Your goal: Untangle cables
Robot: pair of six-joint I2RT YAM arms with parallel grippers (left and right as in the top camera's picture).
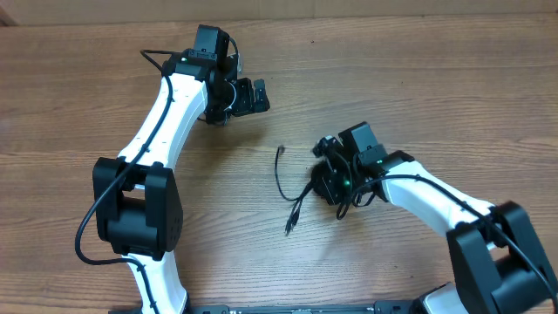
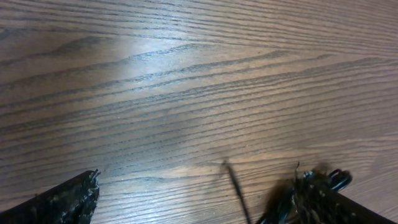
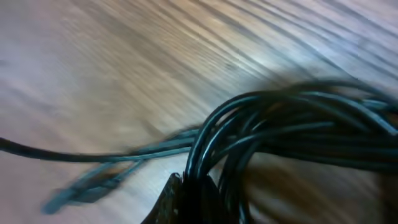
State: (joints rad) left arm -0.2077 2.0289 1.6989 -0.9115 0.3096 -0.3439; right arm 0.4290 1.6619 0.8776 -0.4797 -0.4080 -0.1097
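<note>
Cables (image 3: 280, 118) lay bunched on the table (image 1: 418, 78), a tight black bundle of thin cords. The right gripper (image 1: 330, 185) sat directly on top of the bundle, pointing down into it. Its jaws were closed on the cords. In the wrist view several loops arched up right over one dark fingertip (image 3: 179, 198), and the rest was blurred.

The right arm (image 1: 436, 196) came in from the right of the bundle. Its white link ran low and nearly level, and the wrist was bent down over the cords.

A plug-ended tail (image 1: 294, 215) trailed out of the bundle's left side and lay flat on the wood. A second thin strand curved away just beside it on the same side. Both were slack and touching the table.

The left gripper (image 1: 255, 96) was well apart from the bundle, to its left and on the far side from the arm bases. The left arm (image 1: 166, 113) was stretched forward in a long straight line. Its wrist was turned so the gripper pointed mostly down, roughly toward the bundle's side of the table.

The left jaws were spread wide with nothing gripped. In the wrist view both fingertips stood far apart at the frame's lower corners over wood grain. A thin dark strand showed between them, further off and blurred, and I could not tell which cord it was.
</note>
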